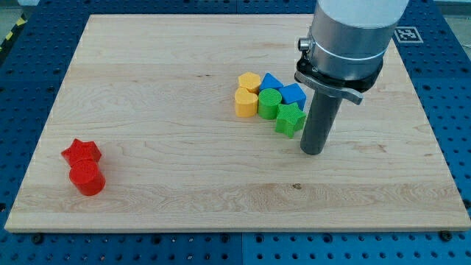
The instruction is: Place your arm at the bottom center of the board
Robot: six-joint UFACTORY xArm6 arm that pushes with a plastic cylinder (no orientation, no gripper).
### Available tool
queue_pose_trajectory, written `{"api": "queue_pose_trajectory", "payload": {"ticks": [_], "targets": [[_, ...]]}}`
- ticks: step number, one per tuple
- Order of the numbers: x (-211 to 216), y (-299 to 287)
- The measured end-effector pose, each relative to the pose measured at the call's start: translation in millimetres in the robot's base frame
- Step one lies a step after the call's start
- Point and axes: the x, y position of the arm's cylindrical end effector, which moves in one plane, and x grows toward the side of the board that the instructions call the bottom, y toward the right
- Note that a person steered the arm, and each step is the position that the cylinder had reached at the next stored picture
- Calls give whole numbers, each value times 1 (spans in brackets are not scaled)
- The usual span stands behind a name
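1. Red ribbed plastic cylinder lies nearest the frame's bottom, at lower left on the pale wooden bench, touching a red plastic star just above it.
2. My tip, the dark rod's lower end, rests right of centre, just beside a green plastic star at the lower right of a tight cluster: green cylinder, two blue blocks, two yellow blocks.
3. No jaws exist on this rod, so nothing spreads or pinches.
4. The goal, the bench's bottom centre, is bare and lies down-left of my tip.
5. Risk, as I judge it: any leftward start would clip the green star and scatter the cluster; moving down first avoids that.
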Motion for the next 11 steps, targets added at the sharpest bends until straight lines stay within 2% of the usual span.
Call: {"api": "queue_pose_trajectory", "payload": {"ticks": [4,5,6,9,11], "targets": [[39,-2],[63,-31],[64,-82],[68,-93],[92,-97]]}}
